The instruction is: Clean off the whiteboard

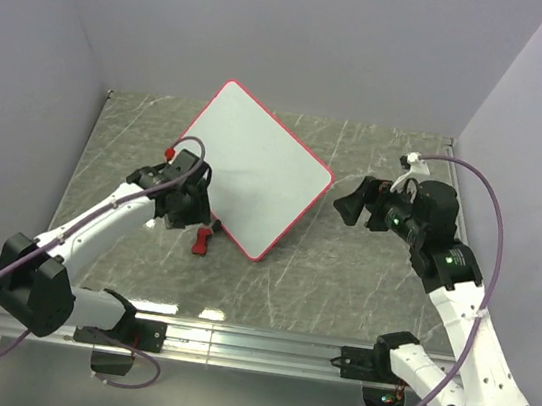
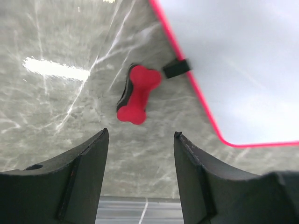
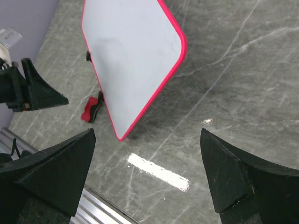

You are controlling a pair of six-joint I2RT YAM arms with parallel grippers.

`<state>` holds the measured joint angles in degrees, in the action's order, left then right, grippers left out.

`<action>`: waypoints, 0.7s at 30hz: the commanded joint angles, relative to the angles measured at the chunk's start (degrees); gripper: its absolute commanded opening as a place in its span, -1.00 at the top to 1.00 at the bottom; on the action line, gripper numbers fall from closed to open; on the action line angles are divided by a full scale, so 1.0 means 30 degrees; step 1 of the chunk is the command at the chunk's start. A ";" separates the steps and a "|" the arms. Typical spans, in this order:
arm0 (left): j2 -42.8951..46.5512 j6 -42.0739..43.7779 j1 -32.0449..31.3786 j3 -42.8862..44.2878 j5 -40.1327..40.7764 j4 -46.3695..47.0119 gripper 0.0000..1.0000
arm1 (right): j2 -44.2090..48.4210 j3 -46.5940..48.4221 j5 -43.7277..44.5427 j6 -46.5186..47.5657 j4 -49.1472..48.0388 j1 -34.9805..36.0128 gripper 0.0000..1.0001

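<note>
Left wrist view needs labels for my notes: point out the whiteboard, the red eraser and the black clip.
whiteboard (image 2: 243, 60), left wrist view, its white face.
red eraser (image 2: 139, 93), left wrist view, middle of its red top.
black clip (image 2: 176, 69), left wrist view, its body at the frame.

In the left wrist view we see only one corner of the whiteboard (image 2: 243, 70); the top and right picture edges cut off the rest. Beside its frame, the eraser (image 2: 137, 94) shows little of its black pad, mostly hidden under its red handle. The right wrist view crops the whiteboard's far corner.
</note>
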<state>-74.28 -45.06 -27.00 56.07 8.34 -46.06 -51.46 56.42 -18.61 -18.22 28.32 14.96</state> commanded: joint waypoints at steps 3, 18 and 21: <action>0.0240 0.1452 -0.0081 0.4357 0.0677 -0.2483 -0.21 | 0.1741 0.0410 0.0315 -0.0810 -0.0064 -0.0124 -0.99; -0.2428 0.2922 -0.0169 1.8368 0.1146 -0.6414 -0.21 | 0.6456 -0.1552 -0.0799 -0.3450 0.1484 -0.0094 -0.99; -0.2515 0.2628 -0.0198 1.8485 0.1117 -0.6325 -0.25 | 0.7074 -0.1639 -0.0681 -0.3069 0.2191 -0.0094 -0.99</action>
<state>-81.28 -37.19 -27.27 109.73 11.53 -62.67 -32.62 51.35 -20.91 -28.73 32.32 14.96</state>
